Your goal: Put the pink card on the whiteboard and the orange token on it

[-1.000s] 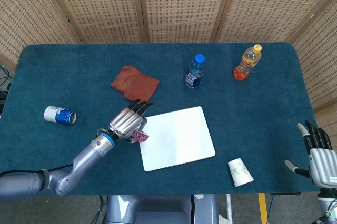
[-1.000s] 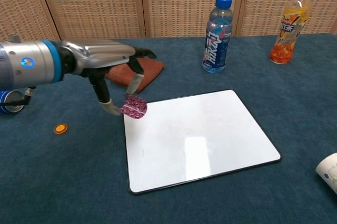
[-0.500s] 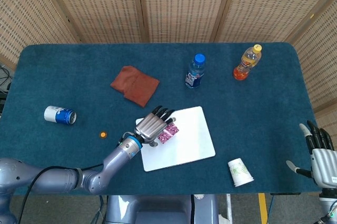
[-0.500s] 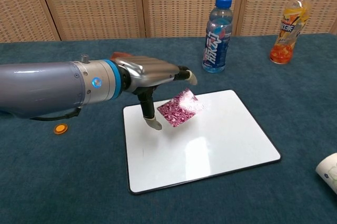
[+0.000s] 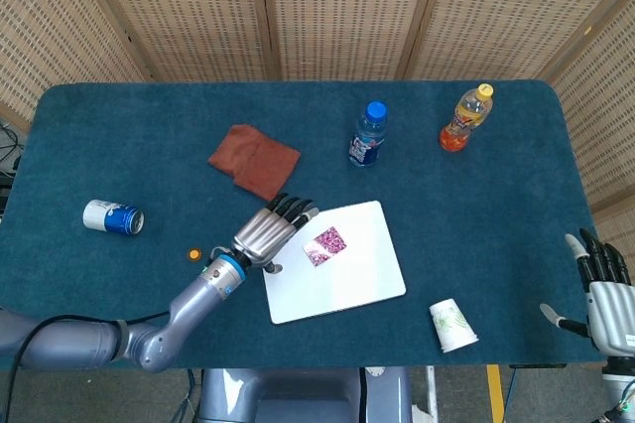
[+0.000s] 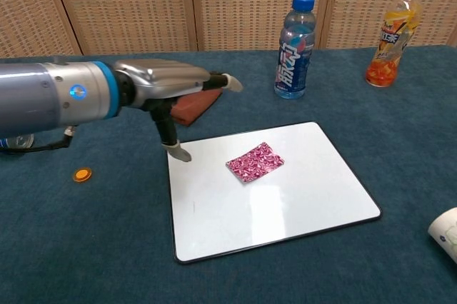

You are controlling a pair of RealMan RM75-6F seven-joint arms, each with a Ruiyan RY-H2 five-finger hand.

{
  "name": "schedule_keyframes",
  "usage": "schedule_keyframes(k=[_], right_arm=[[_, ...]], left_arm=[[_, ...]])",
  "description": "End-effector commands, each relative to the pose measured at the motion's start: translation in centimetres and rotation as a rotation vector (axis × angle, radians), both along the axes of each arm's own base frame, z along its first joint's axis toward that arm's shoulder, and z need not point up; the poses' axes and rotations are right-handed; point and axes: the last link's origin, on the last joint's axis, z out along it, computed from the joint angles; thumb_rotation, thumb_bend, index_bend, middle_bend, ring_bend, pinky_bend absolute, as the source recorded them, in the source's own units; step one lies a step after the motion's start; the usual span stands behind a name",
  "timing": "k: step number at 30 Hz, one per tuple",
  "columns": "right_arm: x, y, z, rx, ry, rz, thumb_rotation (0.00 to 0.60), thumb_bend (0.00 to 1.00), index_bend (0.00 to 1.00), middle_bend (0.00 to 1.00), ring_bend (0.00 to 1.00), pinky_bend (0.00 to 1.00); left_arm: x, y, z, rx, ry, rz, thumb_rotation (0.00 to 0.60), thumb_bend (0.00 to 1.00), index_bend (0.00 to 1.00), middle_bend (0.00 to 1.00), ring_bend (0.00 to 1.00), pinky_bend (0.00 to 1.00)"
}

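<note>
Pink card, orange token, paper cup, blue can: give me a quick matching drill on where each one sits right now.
Things:
1. pink card
2. orange token
3. paper cup
4. blue can

Places:
A. tipped over on the cloth, off the whiteboard's near right corner
B. on its side near the table's left edge
C. flat on the whiteboard
D. on the cloth, left of the whiteboard

Pairs: 1-C, 2-D, 3-A, 4-B
</note>
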Motion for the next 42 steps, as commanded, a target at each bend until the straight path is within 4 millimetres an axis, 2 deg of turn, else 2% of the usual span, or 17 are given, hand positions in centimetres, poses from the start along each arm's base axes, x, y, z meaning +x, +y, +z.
schedule_keyframes(k=[1, 3, 7, 15, 27, 36, 42], right_arm=[[0.0, 0.0, 0.0, 0.0, 0.001, 0.0, 0.6, 0.05, 0.03, 0.0, 0.0, 0.0], [0.0, 0.0, 0.0, 0.001, 0.001, 0.001, 0.6, 0.05, 0.03, 0.0, 0.0, 0.0], [0.1, 0.0, 0.0, 0.001, 0.003, 0.002, 0.6, 0.05, 0.03, 0.0, 0.0, 0.0], [0.1, 0.0, -0.1, 0.0, 0.005, 0.002, 0.6, 0.05, 0.03, 0.0, 0.0, 0.0], [0.1, 0.0, -0.1, 0.001, 0.003, 0.002, 0.6, 0.05, 0.03, 0.0, 0.0, 0.0], [0.1, 0.0, -0.1, 0.001, 0.004, 0.002, 0.6, 0.05, 0.03, 0.0, 0.0, 0.0], [0.1, 0.0, -0.1, 0.001, 0.004, 0.003, 0.6, 0.05, 0.03, 0.0, 0.0, 0.0]], left_arm=[[-3.7, -0.5, 1.8, 0.008, 0.017, 0.044, 0.6, 0.13, 0.08, 0.0, 0.0, 0.0], [-5.6, -0.5, 2.3, 0.016, 0.031, 0.077, 0.6, 0.16, 0.13, 0.0, 0.0, 0.0], [-9.9, -0.6, 3.3, 0.036, 0.046, 0.133, 0.6, 0.25, 0.31, 0.0, 0.0, 0.0], [-14.7, -1.3, 3.2, 0.046, 0.052, 0.161, 0.6, 0.27, 0.35, 0.0, 0.0, 0.0], [-18.9, -1.3, 3.0, 0.07, 0.027, 0.218, 0.6, 0.3, 0.39, 0.0, 0.0, 0.0], [-20.3, -1.4, 3.0, 0.071, 0.021, 0.229, 0.6, 0.3, 0.39, 0.0, 0.0, 0.0], [-20.5, -1.2, 2.7, 0.069, 0.022, 0.229, 0.6, 0.3, 0.39, 0.0, 0.0, 0.0]])
